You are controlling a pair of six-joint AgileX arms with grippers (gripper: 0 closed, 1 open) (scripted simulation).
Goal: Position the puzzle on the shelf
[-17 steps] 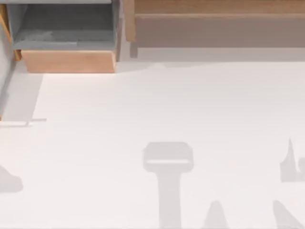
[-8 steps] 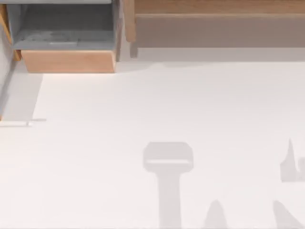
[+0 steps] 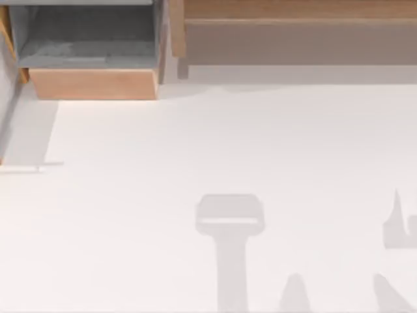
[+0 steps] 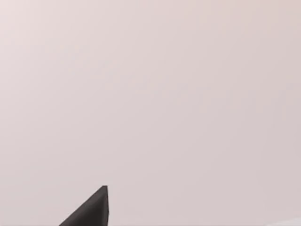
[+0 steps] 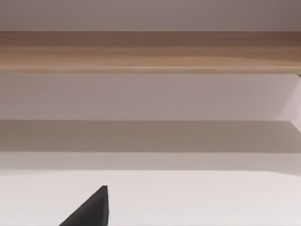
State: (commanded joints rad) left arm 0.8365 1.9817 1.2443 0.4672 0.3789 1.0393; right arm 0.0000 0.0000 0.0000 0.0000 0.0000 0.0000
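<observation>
The puzzle is out of view. The shelf [image 3: 300, 9] is a long light-brown wooden ledge along the table's back right, with a darker brown front face and a wooden side post [image 3: 176, 29] at its left end. In the right wrist view the shelf [image 5: 150, 52] runs across as a wooden band above the white table. A dark tip of my right gripper [image 5: 94, 209] pokes into that view, well short of the shelf. A dark tip of my left gripper [image 4: 94, 209] stands before a plain pale surface.
A grey-lined box compartment with a light wooden front [image 3: 91, 83] sits at the back left, beside the shelf's post. The white table [image 3: 195, 143] carries grey arm shadows [image 3: 230, 222] near its front middle and front right.
A grey shadow at the table's front left has gone. The pale patch inside the grey box compartment has shifted slightly. The shelf and the other shadows stay as they were.
</observation>
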